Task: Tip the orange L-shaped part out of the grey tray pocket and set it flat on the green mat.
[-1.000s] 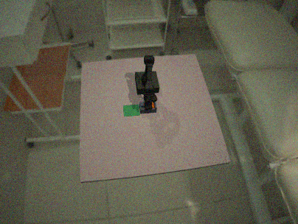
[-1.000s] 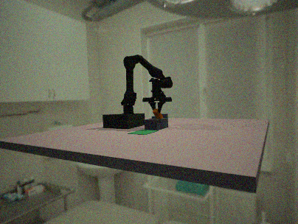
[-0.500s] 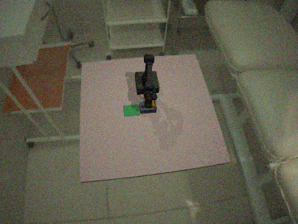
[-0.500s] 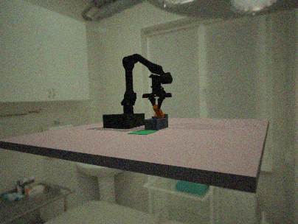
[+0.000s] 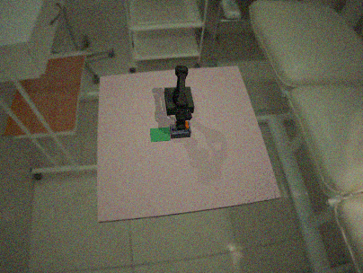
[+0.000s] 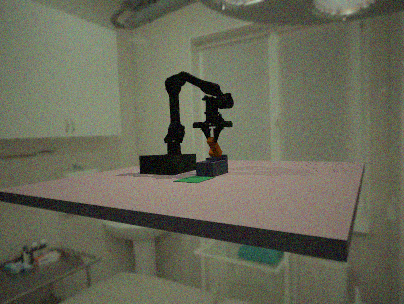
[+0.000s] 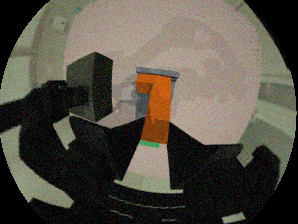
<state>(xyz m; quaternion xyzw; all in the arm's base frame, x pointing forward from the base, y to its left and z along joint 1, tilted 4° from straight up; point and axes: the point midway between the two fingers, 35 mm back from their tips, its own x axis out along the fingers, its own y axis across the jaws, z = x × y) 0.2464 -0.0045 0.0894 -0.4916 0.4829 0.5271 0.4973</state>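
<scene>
Gripper [image 6: 214, 136] pinches orange part [image 6: 215, 148] hanging near-upright, L-end down

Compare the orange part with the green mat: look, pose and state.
The orange L-shaped part hangs tilted in the shut hand, above the grey tray; the green mat lies flat on the table. The part is long and narrow; the mat is a broad square. The part is gripped; the mat is untouched.

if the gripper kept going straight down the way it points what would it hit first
Most likely the grey tray. The gripper points down with its fingers shut on the orange L-shaped part, which hangs just above the tray, so the part's lower end would meet the tray before the fingers do. Exact alignment with the pocket is unclear.
</scene>
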